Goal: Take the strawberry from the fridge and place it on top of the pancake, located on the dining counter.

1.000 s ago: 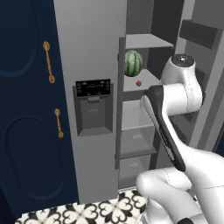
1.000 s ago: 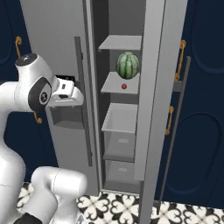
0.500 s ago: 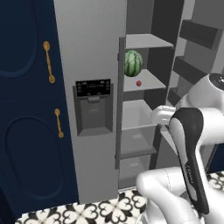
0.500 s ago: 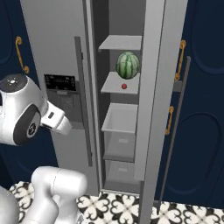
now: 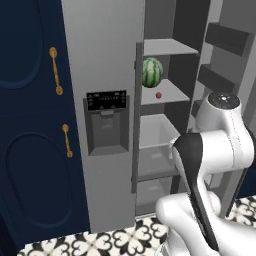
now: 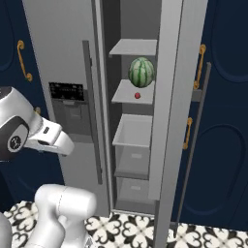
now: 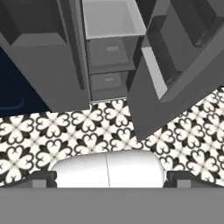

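White arm (image 5: 210, 165) nearest, folded low in front of the fridge (image 5: 107, 75), elbow up. Hand (image 7: 109, 175) seen from the hand view, pointing down at the patterned black-and-white floor tiles (image 7: 65, 131); its two dark fingertips (image 7: 41, 178) sit far apart at the bottom corners, so it is spread wide and holds nothing.

Past the arm, fridge right door swung open (image 6: 167, 111), left door shut with black display (image 5: 106, 100) and recessed dispenser (image 5: 106, 131) under it. Long grey handle (image 5: 136, 117) along the shut door's edge.

Inside, lower part: two grey drawers (image 6: 131, 155) stacked, the upper one with a pale open bin top. Hand view shows the same drawers (image 7: 109, 52) from above.

Higher up, middle shelf (image 6: 127, 96): strawberry (image 6: 137, 96) small and red near the shelf's front edge, just in front of and below the striped green watermelon (image 6: 141, 72), which stands further back on the same shelf. Cannot tell if the two touch. Another shelf (image 6: 133, 47) above them.

Open door's inner racks (image 5: 225, 40) at right in the left base view. Navy cabinets with gold handles (image 5: 56, 70) flank the fridge on both sides.
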